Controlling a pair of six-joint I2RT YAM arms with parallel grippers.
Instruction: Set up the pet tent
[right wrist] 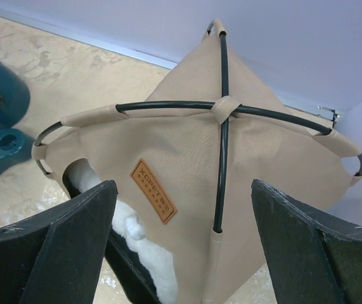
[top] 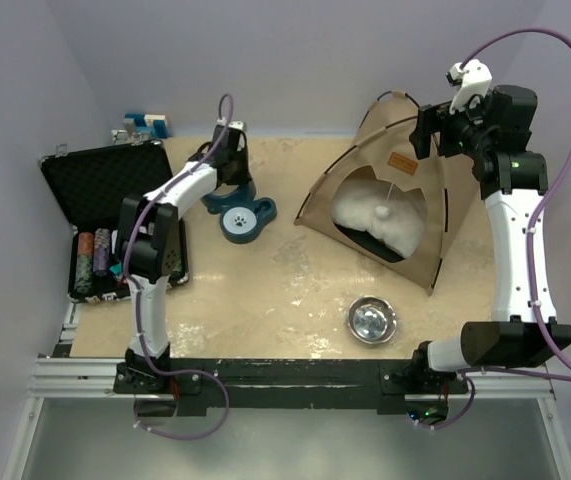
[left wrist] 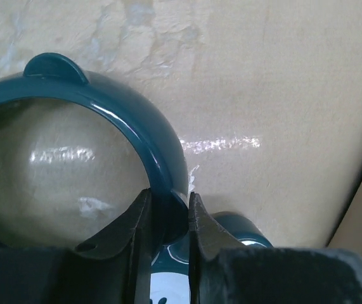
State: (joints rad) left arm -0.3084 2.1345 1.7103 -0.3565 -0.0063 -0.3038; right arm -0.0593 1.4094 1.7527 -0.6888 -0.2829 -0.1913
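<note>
The tan pet tent (top: 385, 200) stands upright at the back right of the table, its dark poles crossed over the top. Its rounded entrance shows white fluffy lining and a white pom-pom (top: 380, 211). In the right wrist view the tent (right wrist: 200, 158) fills the frame with an orange label. My right gripper (top: 427, 130) is open just above the tent's peak, and its fingers (right wrist: 66, 234) stand wide apart over the tent. My left gripper (top: 227, 160) is shut on the rim of a teal pet feeder (top: 242, 215), with the rim (left wrist: 161, 158) between its fingers.
An open black case (top: 105, 190) with chip stacks lies at the left. A steel bowl (top: 371, 319) sits near the front, right of centre. Small blue and white boxes (top: 145, 125) stand at the back left by the wall.
</note>
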